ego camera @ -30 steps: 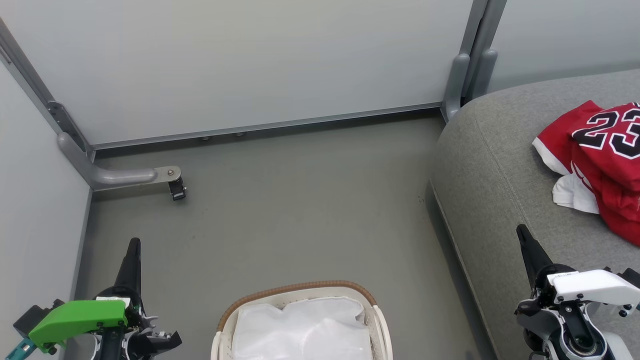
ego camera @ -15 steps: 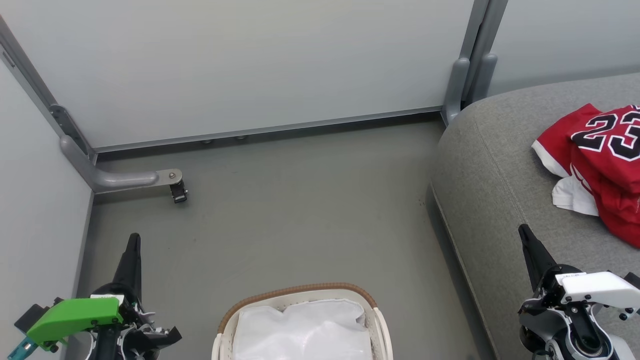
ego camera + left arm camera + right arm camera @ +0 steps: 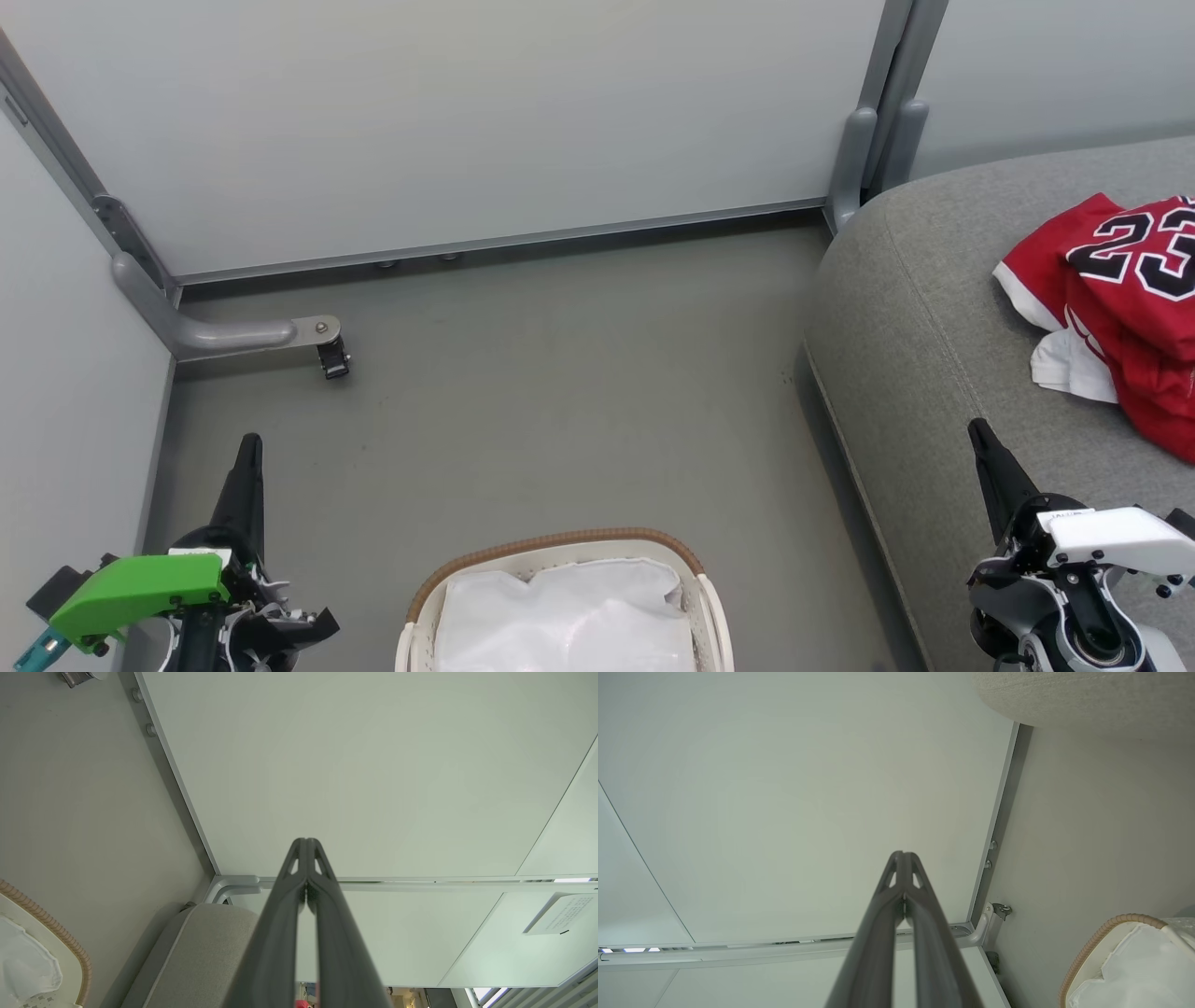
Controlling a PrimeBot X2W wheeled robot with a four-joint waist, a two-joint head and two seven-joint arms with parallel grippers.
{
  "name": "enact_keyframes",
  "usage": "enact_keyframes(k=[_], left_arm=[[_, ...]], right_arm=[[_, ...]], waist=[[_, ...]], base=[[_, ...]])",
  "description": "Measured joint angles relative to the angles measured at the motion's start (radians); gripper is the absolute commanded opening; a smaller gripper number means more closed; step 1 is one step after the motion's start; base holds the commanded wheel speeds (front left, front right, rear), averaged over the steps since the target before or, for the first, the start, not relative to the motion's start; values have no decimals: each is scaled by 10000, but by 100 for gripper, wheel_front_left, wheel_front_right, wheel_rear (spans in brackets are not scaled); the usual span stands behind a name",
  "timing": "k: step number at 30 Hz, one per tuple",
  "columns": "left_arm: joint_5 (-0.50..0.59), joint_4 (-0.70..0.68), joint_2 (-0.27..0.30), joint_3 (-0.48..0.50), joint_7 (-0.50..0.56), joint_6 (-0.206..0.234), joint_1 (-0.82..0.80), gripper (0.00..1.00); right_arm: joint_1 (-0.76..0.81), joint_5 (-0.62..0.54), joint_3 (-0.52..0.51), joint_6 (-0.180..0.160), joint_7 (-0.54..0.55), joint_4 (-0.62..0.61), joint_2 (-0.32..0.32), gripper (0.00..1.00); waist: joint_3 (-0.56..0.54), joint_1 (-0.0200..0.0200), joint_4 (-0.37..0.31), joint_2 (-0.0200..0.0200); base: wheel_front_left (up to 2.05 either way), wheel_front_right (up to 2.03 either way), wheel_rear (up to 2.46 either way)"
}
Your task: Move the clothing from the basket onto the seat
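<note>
The red clothing (image 3: pixel 1125 308), a jersey with black "23" numerals and white trim, lies crumpled on the grey seat (image 3: pixel 924 355) at the right of the head view. The white basket (image 3: pixel 560 597) with its brown rim stands on the floor at bottom centre, a plain white sheet inside it. My left gripper (image 3: pixel 249 446) is shut and empty at the lower left, left of the basket. My right gripper (image 3: pixel 977 431) is shut and empty over the seat's front edge, below the clothing. Both wrist views show fingers pressed together: left gripper (image 3: pixel 306 842), right gripper (image 3: pixel 902 855).
Pale partition walls (image 3: pixel 467 121) close the back and left. A grey metal foot with a black caster (image 3: pixel 331 357) juts from the left corner onto the floor. A grey post (image 3: pixel 868 140) stands by the seat's back corner. Grey floor (image 3: pixel 560 373) lies between basket and wall.
Over the first half second the whole head picture shifted slightly, a small camera move. Both grippers stay shut and nothing else has moved.
</note>
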Motion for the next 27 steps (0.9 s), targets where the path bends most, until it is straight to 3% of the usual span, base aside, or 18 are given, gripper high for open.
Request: enact_keyframes(k=[27], left_arm=[[-4,0,-2,0,0,0,0,0]], right_arm=[[0,0,0,0,0,0,0,0]], waist=[[0,0,0,0]], base=[[0,0,0]])
